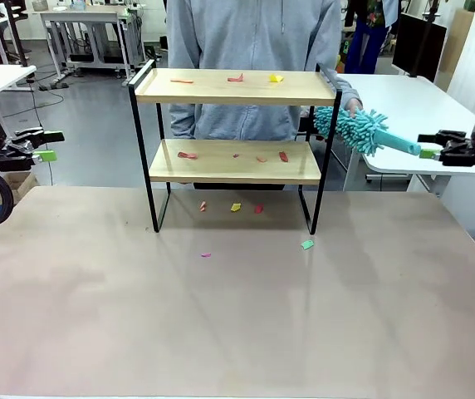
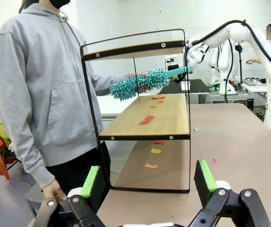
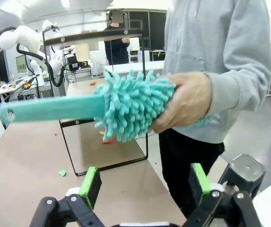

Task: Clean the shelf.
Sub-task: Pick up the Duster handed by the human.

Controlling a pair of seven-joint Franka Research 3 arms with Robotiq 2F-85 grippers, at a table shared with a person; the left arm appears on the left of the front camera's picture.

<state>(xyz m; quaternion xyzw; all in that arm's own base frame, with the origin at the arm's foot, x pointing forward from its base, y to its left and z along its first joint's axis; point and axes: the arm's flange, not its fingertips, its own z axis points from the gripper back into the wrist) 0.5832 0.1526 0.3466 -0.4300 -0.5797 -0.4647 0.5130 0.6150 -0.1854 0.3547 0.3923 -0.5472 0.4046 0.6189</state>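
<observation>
With jaws open on both the left gripper (image 2: pixel 147 178) and the right gripper (image 3: pixel 145 183), an early release by the person's hand (image 3: pixel 183 106) drops the duster (image 3: pixel 126 111) short of the shelf (image 1: pixel 213 87).

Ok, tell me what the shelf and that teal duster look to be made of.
Shelf boards: pale wood or wood-look laminate, matte, with faint grain. Frame: thin black bars, likely painted metal, with silver fasteners at the board edges. Duster head: soft teal nubs, chenille-like fibre. Handle: smooth, flat and teal with a slight sheen, probably plastic.
</observation>
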